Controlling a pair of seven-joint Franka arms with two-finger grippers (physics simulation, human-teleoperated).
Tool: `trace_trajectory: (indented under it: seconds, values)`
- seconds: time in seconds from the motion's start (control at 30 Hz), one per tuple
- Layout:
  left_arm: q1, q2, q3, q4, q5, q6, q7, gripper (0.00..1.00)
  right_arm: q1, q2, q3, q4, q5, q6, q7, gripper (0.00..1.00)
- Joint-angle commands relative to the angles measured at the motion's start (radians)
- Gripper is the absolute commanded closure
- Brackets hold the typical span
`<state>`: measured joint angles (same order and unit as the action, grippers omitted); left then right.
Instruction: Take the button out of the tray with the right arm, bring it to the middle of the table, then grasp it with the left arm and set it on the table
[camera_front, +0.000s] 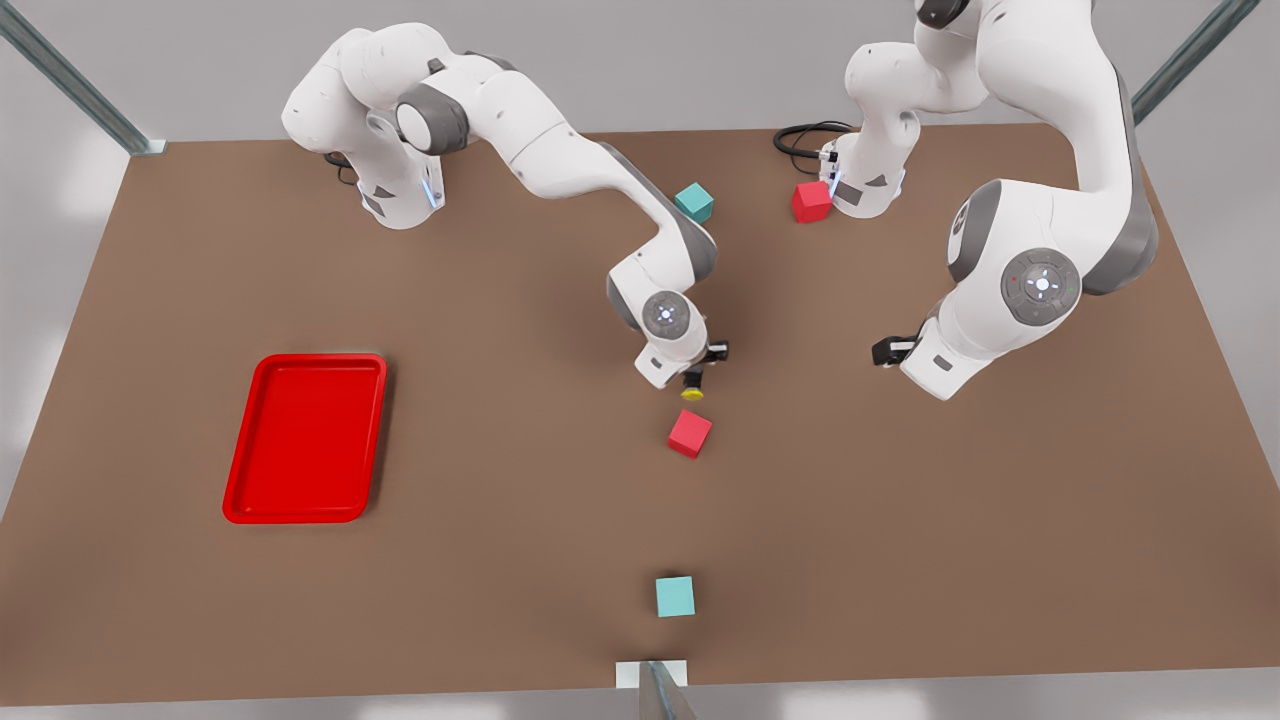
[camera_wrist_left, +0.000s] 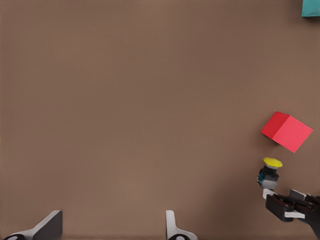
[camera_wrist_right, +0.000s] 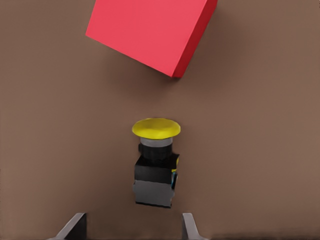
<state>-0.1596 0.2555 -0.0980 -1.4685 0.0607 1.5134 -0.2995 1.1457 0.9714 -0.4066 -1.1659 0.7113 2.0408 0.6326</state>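
Observation:
The button (camera_front: 692, 390) (camera_wrist_right: 155, 167), dark boxy body with a yellow cap, sits near the middle of the table (camera_front: 500, 560). My right gripper (camera_front: 690, 376) (camera_wrist_right: 134, 224) hovers directly over it, open; its fingers (camera_wrist_right: 75, 226) stand wide on either side and do not touch the button. The left wrist view shows the button (camera_wrist_left: 270, 172) off to one side, beside the right gripper (camera_wrist_left: 292, 206). My left gripper (camera_front: 888, 350) (camera_wrist_left: 112, 226) waits open at the front view's right, with nothing between its fingers. The red tray (camera_front: 320, 360) lies empty at the front view's left.
A red cube (camera_front: 690, 433) (camera_wrist_left: 287, 131) (camera_wrist_right: 150, 32) lies tilted just beyond the button's cap. A teal cube (camera_front: 675, 596) sits near the front edge. Another teal cube (camera_front: 694, 202) and a red cube (camera_front: 811, 201) lie at the back by the arm bases.

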Motion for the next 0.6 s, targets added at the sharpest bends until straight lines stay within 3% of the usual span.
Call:
trace_trajectory:
  seconds: [0.0,0.07,0.13,0.23,0.33,0.5,0.57]
  values:
    - [0.0,-0.001,0.0,0.0,0.001,0.001,-0.006,0.0,0.0,-0.005,-0.001,0.002,0.01,-0.024,0.251,0.0]
    - [-0.021,0.001,-0.002,0.004,-0.004,0.008,-0.013,0.0,-0.009,-0.091,-0.003,-0.049,-0.012,-0.033,0.245,0.0]
    - [-0.19,0.067,-0.009,0.094,-0.033,0.01,-0.102,0.0,-0.066,-0.331,0.003,-0.311,-0.087,-0.031,0.135,0.0]
    - [-0.204,0.157,-0.005,0.131,-0.059,0.093,-0.099,0.0,-0.346,-0.7,0.003,-0.662,-0.335,-0.045,-0.243,0.0]
    - [-0.205,0.254,-0.006,0.125,-0.087,0.241,-0.13,0.0,-0.73,-0.833,0.008,-0.687,-0.636,-0.143,-0.597,0.0]
    - [-0.406,0.285,-0.003,0.117,-0.055,0.295,-0.469,0.0,-0.779,-0.793,0.012,-0.503,-0.678,-0.333,-0.651,0.0]
    - [-0.436,0.285,-0.003,0.083,0.033,0.291,-0.622,0.0,-1.097,-0.849,0.316,-0.462,-0.679,-0.473,-0.656,0.0]
